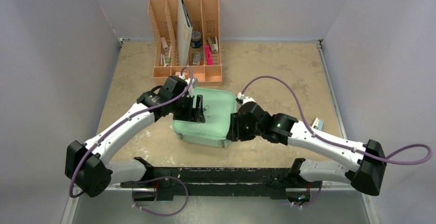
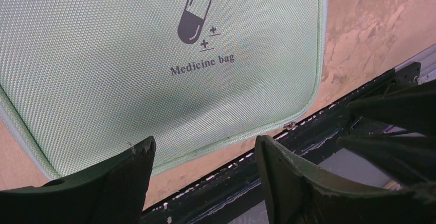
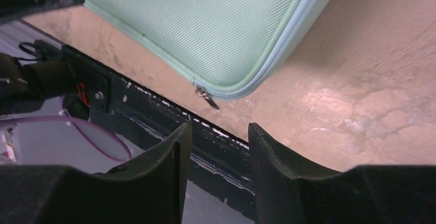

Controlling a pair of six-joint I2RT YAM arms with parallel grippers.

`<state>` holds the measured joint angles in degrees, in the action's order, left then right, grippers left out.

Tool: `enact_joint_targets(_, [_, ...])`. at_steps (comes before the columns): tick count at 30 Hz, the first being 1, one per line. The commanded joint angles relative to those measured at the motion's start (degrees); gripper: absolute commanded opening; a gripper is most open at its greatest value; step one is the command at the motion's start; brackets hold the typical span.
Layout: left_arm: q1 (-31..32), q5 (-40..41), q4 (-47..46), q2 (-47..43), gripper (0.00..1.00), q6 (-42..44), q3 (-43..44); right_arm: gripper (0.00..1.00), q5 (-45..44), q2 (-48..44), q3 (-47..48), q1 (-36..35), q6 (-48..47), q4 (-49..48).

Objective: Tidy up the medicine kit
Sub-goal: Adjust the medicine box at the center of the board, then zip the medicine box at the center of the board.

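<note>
Centre of the table (image 1: 288, 75) holds the medicine kit (image 1: 211, 124), lying flat with its lid down and the pill logo (image 2: 194, 14) facing up. Its zip pull (image 3: 206, 94) sits at the kit's rounded corner toward 5 o'clock. The left gripper (image 2: 203, 147) hangs over the lid on the kit's 9 o'clock side, jaws well apart and holding nothing. The right gripper (image 3: 220, 131) is at the kit's 4 o'clock edge, jaws parted by a narrower gap and also empty, with the pull just ahead of them. At 12 o'clock stands the peach organizer (image 1: 186, 39), near the kit's far edge.

The pull is small and flat, so I judge the fingers could close beside it or slip off. A tug with nothing pressing on the lid could drag the whole case instead of running the zip. Whether the zip is closed along the far sides cannot be told. The contents are hidden, and the left arm covers part of the lid from above.
</note>
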<state>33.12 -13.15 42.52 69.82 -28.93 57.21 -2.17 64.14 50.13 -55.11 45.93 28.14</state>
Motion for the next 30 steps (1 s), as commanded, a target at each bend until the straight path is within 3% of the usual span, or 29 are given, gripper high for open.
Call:
enact_joint_targets(1, [-0.2,-0.1,-2.6,-1.1,0.69,-0.2,-0.8,0.47,-8.1,1.8,-0.9,-7.3,6.1,-1.8])
enact_joint_targets(10, [-0.1,0.7,-5.9,-0.4,0.68,-1.1,-6.3,0.47,-17.2,11.0,1.4,-15.1,5.8,-4.1])
enact_joint_targets(20, [-0.1,1.4,-6.2,-1.2,0.66,-1.2,-7.8,0.4,-19.1,12.5,-1.4,-15.6,4.4,-12.9])
enact_joint_targets(28, [-0.1,1.9,-5.3,-1.5,0.65,-1.1,-7.7,0.38,-19.8,16.7,0.8,-15.6,7.5,-9.4])
enact_joint_targets(30, [-0.2,2.9,-4.3,-1.4,0.65,-0.6,-7.9,0.32,-19.7,17.2,1.2,-15.6,7.5,-9.4])
